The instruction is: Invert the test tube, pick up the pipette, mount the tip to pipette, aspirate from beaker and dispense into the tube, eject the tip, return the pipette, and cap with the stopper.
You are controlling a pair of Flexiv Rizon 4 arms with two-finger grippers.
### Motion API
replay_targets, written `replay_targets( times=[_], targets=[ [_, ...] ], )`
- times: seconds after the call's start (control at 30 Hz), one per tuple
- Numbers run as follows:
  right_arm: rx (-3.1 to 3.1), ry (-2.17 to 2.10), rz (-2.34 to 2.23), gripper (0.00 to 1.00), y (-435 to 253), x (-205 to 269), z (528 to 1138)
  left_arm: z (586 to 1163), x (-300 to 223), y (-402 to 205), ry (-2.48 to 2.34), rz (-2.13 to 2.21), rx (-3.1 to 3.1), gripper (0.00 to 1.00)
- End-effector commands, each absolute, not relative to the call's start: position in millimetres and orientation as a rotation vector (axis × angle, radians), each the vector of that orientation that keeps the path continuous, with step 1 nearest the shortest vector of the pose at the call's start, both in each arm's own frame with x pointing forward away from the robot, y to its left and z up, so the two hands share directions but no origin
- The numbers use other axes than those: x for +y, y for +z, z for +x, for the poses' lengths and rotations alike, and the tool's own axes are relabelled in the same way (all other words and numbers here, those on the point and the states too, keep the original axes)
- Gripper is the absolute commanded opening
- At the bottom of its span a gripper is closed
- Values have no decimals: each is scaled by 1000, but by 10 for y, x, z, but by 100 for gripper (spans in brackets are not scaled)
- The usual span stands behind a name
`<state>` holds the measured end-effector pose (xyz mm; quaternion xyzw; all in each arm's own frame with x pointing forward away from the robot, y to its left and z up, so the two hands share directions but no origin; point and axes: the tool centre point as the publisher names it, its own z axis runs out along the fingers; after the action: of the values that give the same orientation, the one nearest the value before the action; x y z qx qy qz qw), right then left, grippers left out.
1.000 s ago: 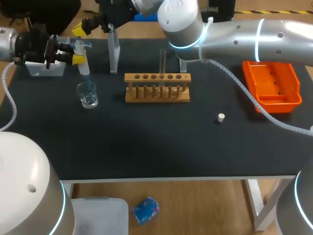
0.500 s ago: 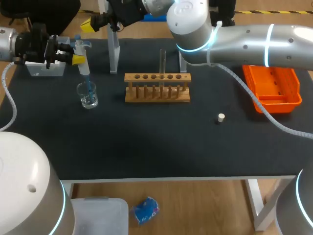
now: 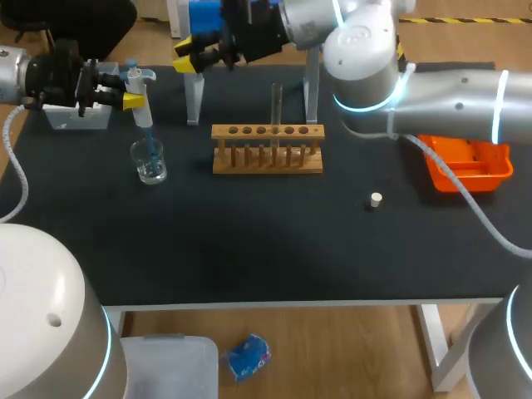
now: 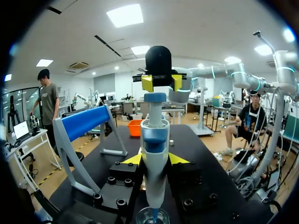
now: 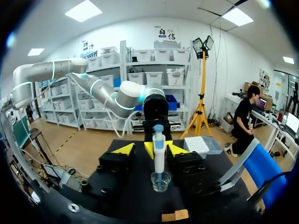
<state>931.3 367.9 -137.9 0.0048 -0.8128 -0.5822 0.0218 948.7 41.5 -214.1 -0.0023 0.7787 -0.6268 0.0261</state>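
Fingers (image 3: 132,101) of your left gripper (image 4: 155,159) are clamped on the pipette (image 3: 141,93), holding it upright with its tip (image 4: 153,215) down in the beaker (image 3: 150,163); that's barely budged. What's changed is your right gripper (image 3: 189,54); a second ago it sat right by the plunger (image 4: 154,97), now it's backed off toward the test tube (image 3: 277,101), fingers spread and empty. Reads to me like the aspirate press is done; dispensing into the tube should be next.

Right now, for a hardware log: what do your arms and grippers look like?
The left arm and right arm are rounded silver-grey tubes with glowing blue-white rings; white ribbed cables hang from both. The left gripper and right gripper are black with yellow tips.
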Motion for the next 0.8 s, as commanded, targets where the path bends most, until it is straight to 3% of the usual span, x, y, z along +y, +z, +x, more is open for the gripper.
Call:
replay_targets(
  times=[0.03,0.8],
  targets=[
    [-2494,-1868,13,100,-1496,3442,9175,9489,420,-2135,-1937,-6,2408,0],
    [-2514,-1855,-2,100,-1670,3359,9083,9429,427,-1486,-1824,18,2450,0]
  ],
)
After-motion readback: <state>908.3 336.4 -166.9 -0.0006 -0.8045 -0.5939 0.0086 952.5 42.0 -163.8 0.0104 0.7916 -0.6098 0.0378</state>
